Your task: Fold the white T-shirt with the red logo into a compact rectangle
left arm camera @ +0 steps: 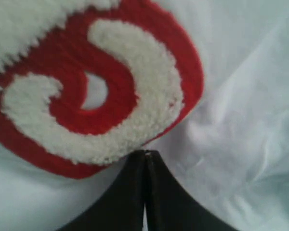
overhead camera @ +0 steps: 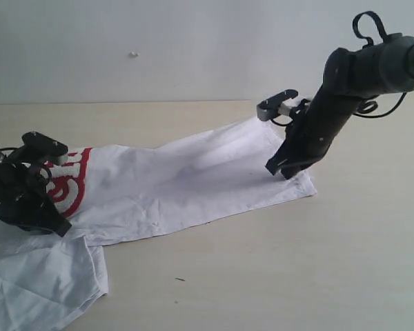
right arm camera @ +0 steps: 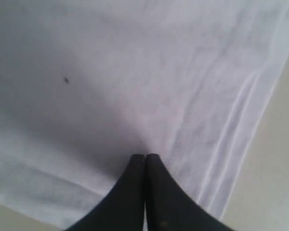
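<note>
The white T-shirt lies as a long band across the table, with a crumpled part spilling to the near left. The red logo shows at its left end. My left gripper is there, jaws pressed together on the cloth at the edge of the red logo, where the fabric puckers at the left gripper's tip. My right gripper stands at the shirt's right end, near the hem. In the right wrist view, the right gripper is shut with its tips in the white cloth.
The tan table stretches bare in front and to the right of the shirt. A small dark speck lies on it. A pale wall rises behind the table's far edge.
</note>
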Action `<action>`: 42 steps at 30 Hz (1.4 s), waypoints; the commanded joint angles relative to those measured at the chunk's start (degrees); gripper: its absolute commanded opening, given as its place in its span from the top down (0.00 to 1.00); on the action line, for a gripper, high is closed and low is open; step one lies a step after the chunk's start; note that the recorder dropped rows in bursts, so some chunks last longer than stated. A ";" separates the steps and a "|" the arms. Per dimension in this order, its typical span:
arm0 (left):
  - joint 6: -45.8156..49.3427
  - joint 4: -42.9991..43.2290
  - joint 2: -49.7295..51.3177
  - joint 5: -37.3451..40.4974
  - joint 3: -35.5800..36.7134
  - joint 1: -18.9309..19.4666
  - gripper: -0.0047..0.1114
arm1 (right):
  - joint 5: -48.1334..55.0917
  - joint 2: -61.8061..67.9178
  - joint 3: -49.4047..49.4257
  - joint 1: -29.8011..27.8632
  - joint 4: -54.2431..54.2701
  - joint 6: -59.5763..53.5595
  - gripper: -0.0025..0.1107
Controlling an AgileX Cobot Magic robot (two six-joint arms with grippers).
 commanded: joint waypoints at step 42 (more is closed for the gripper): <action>-12.82 -3.18 4.28 -11.63 -8.64 6.24 0.96 | -14.42 -6.91 7.28 1.27 -5.58 16.00 0.98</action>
